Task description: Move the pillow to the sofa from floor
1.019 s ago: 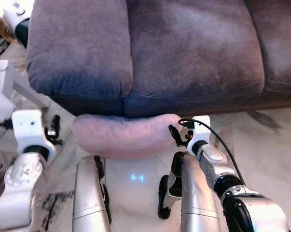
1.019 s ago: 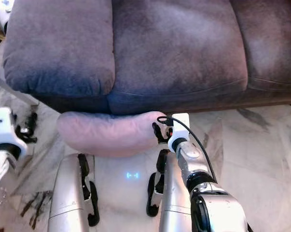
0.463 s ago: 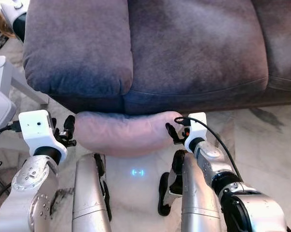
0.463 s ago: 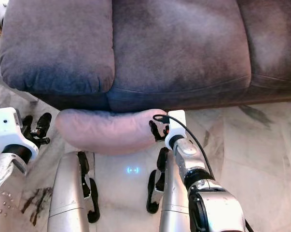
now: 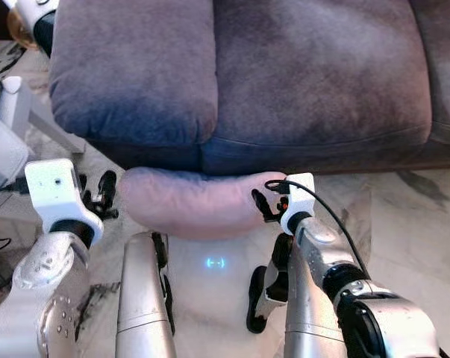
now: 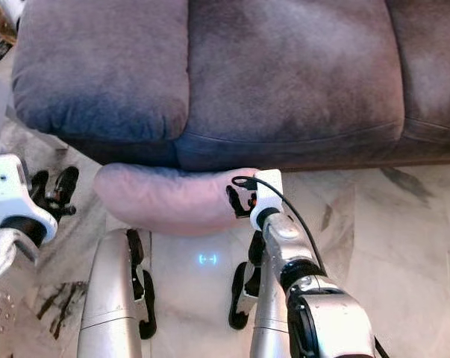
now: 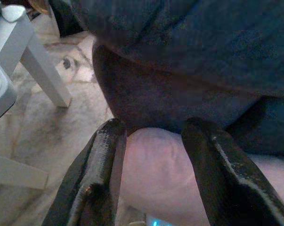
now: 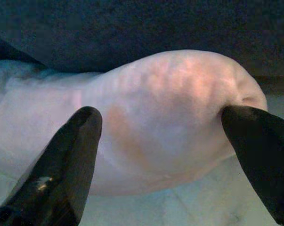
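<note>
A pale pink pillow point(image 5: 195, 205) lies on the marble floor, pressed against the front of the grey-purple sofa point(image 5: 299, 74). My left gripper point(image 5: 98, 195) is open just off the pillow's left end; in the left wrist view the pillow point(image 7: 156, 165) sits beyond the gap between the two fingers point(image 7: 104, 165). At the pillow's right end my right gripper point(image 5: 265, 206) is also open. Its wrist view has the pillow point(image 8: 170, 117) bulging between the spread fingers point(image 8: 71, 155), with one tip close to the pillow's corner.
A white table leg point(image 5: 19, 112) and dark cables stand on the floor to the left. My own silver legs point(image 5: 142, 298) are just below the pillow, with a small blue light point(image 5: 215, 262) on the floor between them. Bare marble floor point(image 5: 411, 216) stretches to the right.
My left arm has risen and brought its gripper in beside the pillow's left end. The right gripper has stayed at the right end. The camera has shifted a little.
</note>
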Motion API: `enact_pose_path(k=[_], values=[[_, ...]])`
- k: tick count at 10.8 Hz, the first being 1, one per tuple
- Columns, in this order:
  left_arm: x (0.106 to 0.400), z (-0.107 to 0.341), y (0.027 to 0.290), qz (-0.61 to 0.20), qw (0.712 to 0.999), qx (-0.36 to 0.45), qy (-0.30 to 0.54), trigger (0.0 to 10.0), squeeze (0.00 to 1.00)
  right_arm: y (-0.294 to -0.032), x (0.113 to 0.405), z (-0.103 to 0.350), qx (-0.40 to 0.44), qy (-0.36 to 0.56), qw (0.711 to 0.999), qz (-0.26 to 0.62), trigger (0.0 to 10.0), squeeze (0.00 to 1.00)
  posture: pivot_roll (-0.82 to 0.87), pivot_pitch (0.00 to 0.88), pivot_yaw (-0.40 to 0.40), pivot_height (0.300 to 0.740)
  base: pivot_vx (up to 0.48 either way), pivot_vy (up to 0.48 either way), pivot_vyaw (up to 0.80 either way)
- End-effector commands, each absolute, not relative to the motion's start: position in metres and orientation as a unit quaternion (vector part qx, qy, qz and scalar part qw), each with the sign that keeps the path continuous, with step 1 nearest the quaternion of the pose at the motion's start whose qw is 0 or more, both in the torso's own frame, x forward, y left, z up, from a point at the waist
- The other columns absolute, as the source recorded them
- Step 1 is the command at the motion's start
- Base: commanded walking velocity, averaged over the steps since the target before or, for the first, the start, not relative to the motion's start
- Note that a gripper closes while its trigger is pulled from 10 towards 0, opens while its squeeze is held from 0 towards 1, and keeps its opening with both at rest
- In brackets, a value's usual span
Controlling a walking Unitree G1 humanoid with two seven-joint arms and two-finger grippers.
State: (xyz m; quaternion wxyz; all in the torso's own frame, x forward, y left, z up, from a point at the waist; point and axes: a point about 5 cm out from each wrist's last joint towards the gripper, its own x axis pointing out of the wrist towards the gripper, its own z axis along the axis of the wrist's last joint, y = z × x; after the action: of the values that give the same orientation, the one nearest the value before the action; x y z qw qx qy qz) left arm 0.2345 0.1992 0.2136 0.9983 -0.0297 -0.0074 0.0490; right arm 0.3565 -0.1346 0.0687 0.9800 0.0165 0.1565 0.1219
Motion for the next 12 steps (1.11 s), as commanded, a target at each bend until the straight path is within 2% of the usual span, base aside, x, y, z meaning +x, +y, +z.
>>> enact_pose_path(k=[1, 4, 6, 7, 8, 12], values=[[0.227, 0.212, 0.2, 0.047, 0.998, -0.031, 0.003, 10.0, 0.0, -0.14, 0.346, 0.05, -0.02, 0.199, 0.976, 0.091, 10.0, 0.0, 0.28, 0.491, -0.018, 0.526, 0.0, 0.0, 0.0], [0.226, 0.212, 0.198, 0.043, 0.998, -0.038, 0.012, 10.0, 0.0, -0.146, 0.347, 0.051, -0.024, 0.196, 0.978, 0.062, 10.0, 0.0, 0.28, 0.495, -0.014, 0.526, 0.0, 0.0, 0.0], [0.225, 0.215, 0.199, 0.041, 0.998, -0.034, 0.012, 10.0, 0.0, -0.141, 0.346, 0.05, -0.012, 0.197, 0.978, 0.073, 10.0, 0.0, 0.28, 0.5, -0.007, 0.526, 0.0, 0.0, 0.0], [0.225, 0.217, 0.198, 0.038, 0.999, -0.031, 0.011, 10.0, 0.0, -0.137, 0.344, 0.048, 0.013, 0.197, 0.977, 0.084, 6.2, 0.0, 0.29, 0.506, -0.004, 0.526, 0.0, 0.0, 0.0], [0.224, 0.217, 0.198, 0.037, 0.999, -0.03, 0.012, 10.0, 0.0, -0.136, 0.342, 0.045, 0.007, 0.201, 0.976, 0.088, 0.0, 0.0, 0.29, 0.506, -0.001, 0.526, 0.0, 0.0, 0.0], [0.221, 0.214, 0.196, 0.034, 0.998, -0.038, 0.023, 10.0, 0.0, -0.138, 0.342, 0.045, -0.034, 0.201, 0.975, 0.086, 0.0, 0.0, 0.29, 0.51, -0.001, 0.526, 0.0, 0.0, 0.0]])
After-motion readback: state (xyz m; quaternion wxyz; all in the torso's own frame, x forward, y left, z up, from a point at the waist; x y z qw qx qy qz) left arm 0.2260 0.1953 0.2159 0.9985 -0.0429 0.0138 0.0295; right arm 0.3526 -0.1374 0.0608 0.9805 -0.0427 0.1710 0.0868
